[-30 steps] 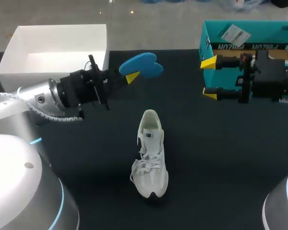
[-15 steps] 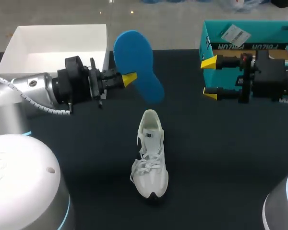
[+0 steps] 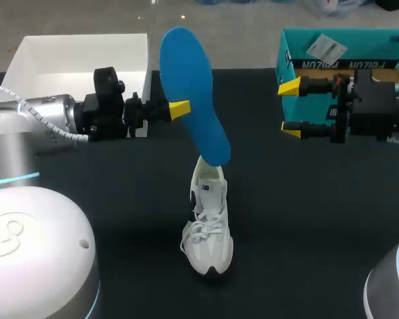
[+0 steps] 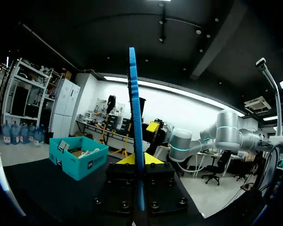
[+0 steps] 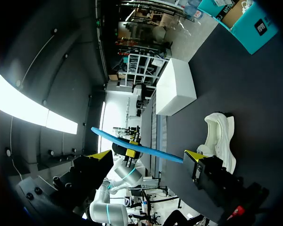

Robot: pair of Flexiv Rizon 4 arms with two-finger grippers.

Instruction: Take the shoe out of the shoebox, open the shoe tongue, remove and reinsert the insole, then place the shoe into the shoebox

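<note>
Dark cloth covers the desk, seen from above and behind the robot. A white lace-up shoe stands upright on its sole near the middle of the desk, out of any box, with its toe toward the near edge and its open heel toward the far side.

The left arm comes in from the left, and its end effector is clenched on a bright blue insole. The insole is held up in the air, slanting from a high end at the far side down to a low end just over the shoe's heel opening. Whether that low end touches the shoe cannot be told. From the left wrist, the insole shows edge-on, a thin blue strip rising from between the yellow-tipped fingers.

The right arm comes in from the right. Its end effector is released, the two yellow tips spread well apart with nothing between them, and it sits just in front of a teal shoebox at the far right of the desk.

An open white box sits at the far left corner, behind the left arm.
</note>
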